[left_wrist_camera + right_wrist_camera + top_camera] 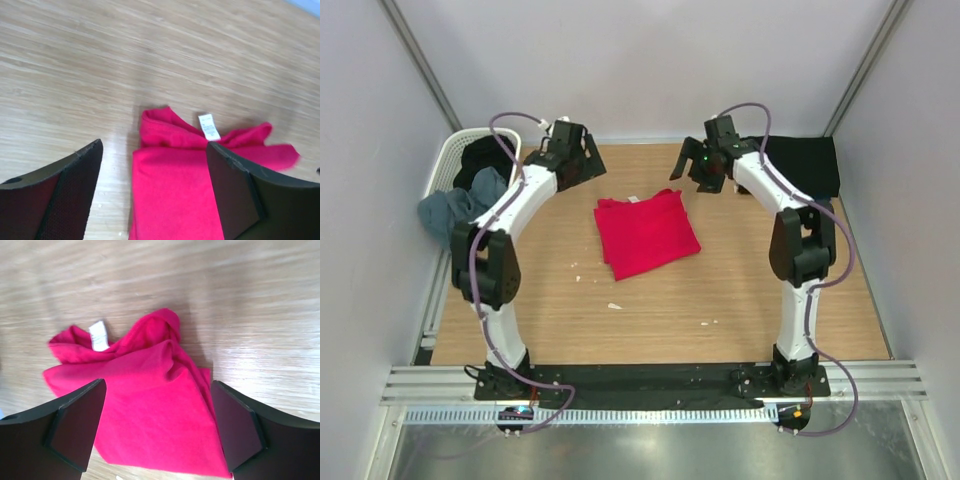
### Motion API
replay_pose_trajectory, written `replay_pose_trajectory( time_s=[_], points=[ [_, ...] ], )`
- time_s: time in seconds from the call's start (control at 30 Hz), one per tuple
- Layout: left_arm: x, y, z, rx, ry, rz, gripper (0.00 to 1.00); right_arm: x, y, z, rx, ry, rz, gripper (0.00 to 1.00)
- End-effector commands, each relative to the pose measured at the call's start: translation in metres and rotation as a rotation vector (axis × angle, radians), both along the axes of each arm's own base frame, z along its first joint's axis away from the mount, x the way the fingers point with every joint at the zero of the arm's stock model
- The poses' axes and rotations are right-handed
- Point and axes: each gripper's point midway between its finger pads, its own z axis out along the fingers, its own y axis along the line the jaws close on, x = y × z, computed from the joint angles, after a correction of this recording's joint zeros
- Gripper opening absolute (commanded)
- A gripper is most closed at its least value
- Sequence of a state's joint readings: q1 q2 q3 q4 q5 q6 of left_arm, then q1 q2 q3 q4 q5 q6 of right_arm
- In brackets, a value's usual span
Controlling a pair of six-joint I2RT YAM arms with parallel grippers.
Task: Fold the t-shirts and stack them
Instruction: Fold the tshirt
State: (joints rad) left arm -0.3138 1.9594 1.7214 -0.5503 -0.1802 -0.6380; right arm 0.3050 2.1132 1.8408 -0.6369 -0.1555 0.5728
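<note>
Wooden table (pixel 740 300), red t-shirt (pixel 645 232) between left pincer (pixel 152 150), right pincer (pixel 159 385) — both spread, empty

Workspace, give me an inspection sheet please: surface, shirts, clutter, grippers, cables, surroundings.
Surface: wooden table, flat.
Job's things: red shirt folded at centre, far edge rumpled, label showing; black shirt lying flat at the far right corner; grey-blue shirt draped over the basket rim; black cloth inside it.
Clutter: small white crumbs near the red shirt.
Grippers: left gripper and right gripper both open, fingers empty, off the cloth.
Cables: left cable and right cable run along their arms, clear of the shirts.
Surroundings: white walls on three sides; metal rail at the near edge.
</note>
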Motion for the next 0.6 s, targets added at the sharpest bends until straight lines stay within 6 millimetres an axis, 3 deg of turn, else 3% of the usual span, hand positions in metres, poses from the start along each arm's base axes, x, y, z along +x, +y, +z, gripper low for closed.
replay_pose_trajectory(
  time_s=[0.0, 0.03, 0.07, 0.1, 0.13, 0.17, 0.2, 0.23, 0.27, 0.4, 0.43, 0.5, 0.53, 0.57],
  points=[
    [-0.035, -0.010, 0.045, -0.052, -0.074, -0.082, 0.83, -0.006, 0.003, 0.111, 0.078, -0.263, 0.044, 0.89],
    [-0.041, -0.020, 0.072, -0.105, -0.161, -0.114, 0.81, -0.011, 0.007, 0.100, 0.106, -0.268, 0.056, 0.84],
    [-0.058, -0.025, 0.046, -0.134, -0.113, -0.122, 0.72, -0.016, 0.011, 0.099, 0.139, -0.284, 0.070, 0.76],
    [-0.067, -0.036, 0.046, -0.186, -0.116, -0.155, 0.61, -0.021, 0.019, 0.100, 0.196, -0.290, 0.073, 0.54],
    [-0.071, -0.047, 0.060, -0.227, -0.176, -0.174, 0.49, -0.026, 0.026, 0.092, 0.245, -0.317, 0.093, 0.44],
    [-0.078, -0.056, 0.053, -0.280, -0.157, -0.180, 0.28, -0.028, 0.030, 0.086, 0.271, -0.313, 0.100, 0.37],
    [-0.086, -0.059, 0.036, -0.288, -0.128, -0.183, 0.16, -0.029, 0.034, 0.079, 0.287, -0.304, 0.106, 0.28],
    [-0.086, -0.063, 0.032, -0.297, -0.133, -0.178, 0.06, -0.029, 0.040, 0.063, 0.305, -0.279, 0.116, 0.16],
    [-0.085, -0.064, 0.021, -0.299, -0.111, -0.166, 0.00, -0.028, 0.042, 0.055, 0.307, -0.264, 0.121, 0.12],
    [-0.074, -0.067, -0.014, -0.294, -0.051, -0.132, 0.00, -0.014, 0.049, 0.017, 0.284, -0.217, 0.134, 0.03],
    [-0.066, -0.070, -0.016, -0.295, -0.062, -0.129, 0.00, -0.005, 0.051, 0.008, 0.270, -0.223, 0.140, 0.02],
    [-0.050, -0.064, -0.042, -0.248, -0.050, -0.087, 0.00, 0.009, 0.046, -0.005, 0.223, -0.219, 0.118, 0.02],
    [-0.039, -0.062, -0.043, -0.234, -0.065, -0.072, 0.00, 0.021, 0.048, 0.004, 0.216, -0.255, 0.117, 0.02],
    [-0.029, -0.051, -0.052, -0.207, -0.065, -0.035, 0.00, 0.030, 0.045, -0.014, 0.179, -0.248, 0.104, 0.02]
  ],
)
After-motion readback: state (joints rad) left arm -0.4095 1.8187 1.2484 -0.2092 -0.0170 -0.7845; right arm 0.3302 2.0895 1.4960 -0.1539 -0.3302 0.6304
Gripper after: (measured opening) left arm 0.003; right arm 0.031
